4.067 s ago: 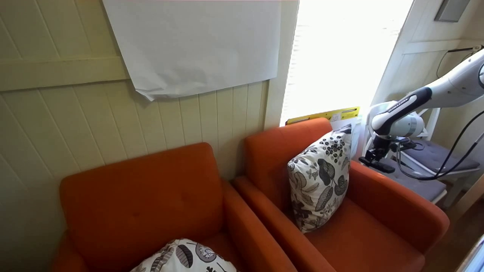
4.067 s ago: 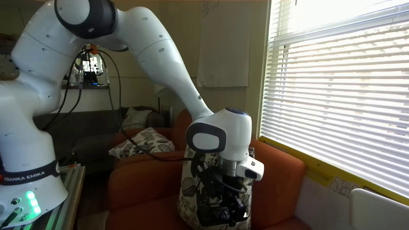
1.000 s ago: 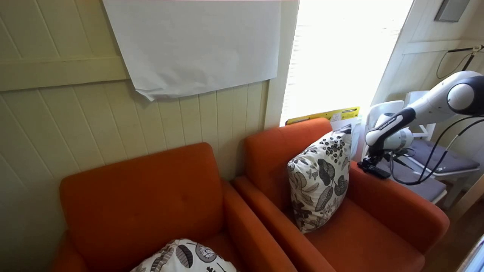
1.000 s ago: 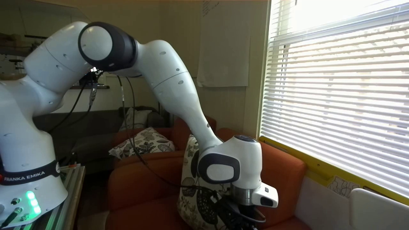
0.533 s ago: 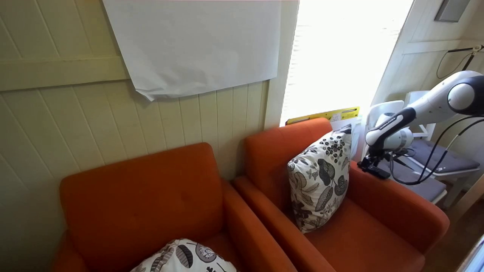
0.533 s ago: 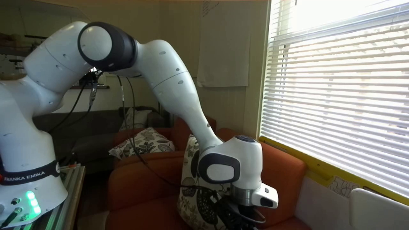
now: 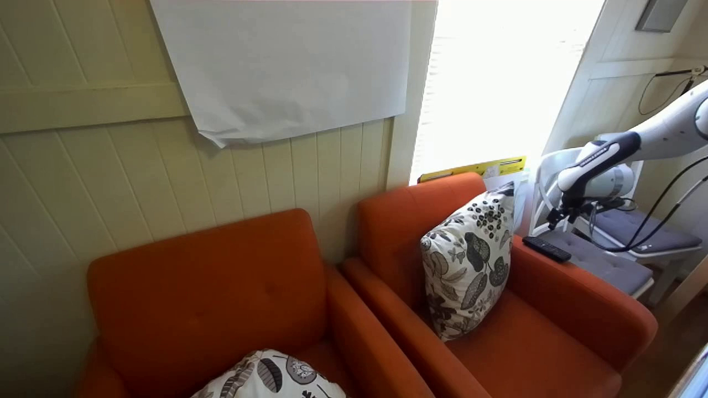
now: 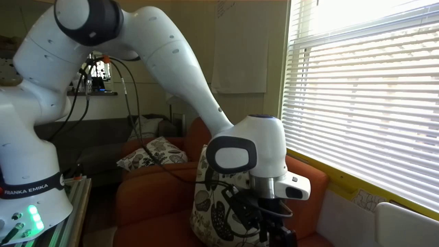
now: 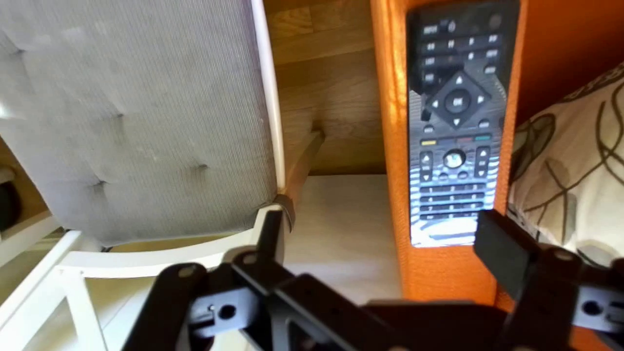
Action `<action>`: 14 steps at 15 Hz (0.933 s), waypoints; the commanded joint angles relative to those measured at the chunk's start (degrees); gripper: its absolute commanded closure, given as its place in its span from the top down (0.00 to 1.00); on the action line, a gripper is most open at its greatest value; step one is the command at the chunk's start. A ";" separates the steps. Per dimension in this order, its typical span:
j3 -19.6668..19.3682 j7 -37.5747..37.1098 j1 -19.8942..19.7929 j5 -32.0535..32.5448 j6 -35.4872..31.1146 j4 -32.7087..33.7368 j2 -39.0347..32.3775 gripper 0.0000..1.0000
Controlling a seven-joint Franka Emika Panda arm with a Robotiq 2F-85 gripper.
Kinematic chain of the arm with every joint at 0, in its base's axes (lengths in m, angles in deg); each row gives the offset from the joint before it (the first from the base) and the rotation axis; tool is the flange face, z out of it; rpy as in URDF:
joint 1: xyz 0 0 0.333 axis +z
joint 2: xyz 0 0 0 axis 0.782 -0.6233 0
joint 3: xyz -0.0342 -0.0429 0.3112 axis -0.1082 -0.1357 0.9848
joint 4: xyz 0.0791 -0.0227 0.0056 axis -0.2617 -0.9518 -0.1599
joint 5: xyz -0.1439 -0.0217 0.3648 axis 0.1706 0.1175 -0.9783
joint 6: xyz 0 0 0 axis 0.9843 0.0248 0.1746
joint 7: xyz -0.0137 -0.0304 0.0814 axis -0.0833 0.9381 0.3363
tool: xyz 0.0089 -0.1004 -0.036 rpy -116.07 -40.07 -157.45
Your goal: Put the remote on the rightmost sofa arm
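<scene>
Gripper (image 9: 378, 222) above the remote (image 9: 457, 127), apart

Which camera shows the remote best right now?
Wrist view: the remote appears large, its OK button legible. In an exterior view it lies small on the rightmost armrest; in an exterior view showing the robot base, it isn't visible.

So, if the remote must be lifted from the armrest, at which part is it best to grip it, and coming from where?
Probably by the middle of its long edges, from straight above: the remote lies flat along the armrest and looks narrow enough for the open fingers to straddle.
</scene>
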 commanded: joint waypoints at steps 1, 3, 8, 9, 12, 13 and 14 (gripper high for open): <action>-1.49 4.93 -0.93 2.80 7.47 -11.40 11.86 1.00; -3.18 8.56 -1.16 4.15 11.44 -15.57 16.42 1.00; -5.02 24.39 -4.58 1.17 17.75 -24.71 25.06 1.00; -5.76 19.15 -2.27 1.77 16.18 -19.86 20.47 1.00; -6.51 23.00 -3.31 1.64 17.15 -23.18 23.33 1.00; -6.52 23.19 -3.25 1.63 17.17 -23.42 23.54 1.00; -6.45 23.23 -3.17 1.62 17.18 -23.44 23.56 1.00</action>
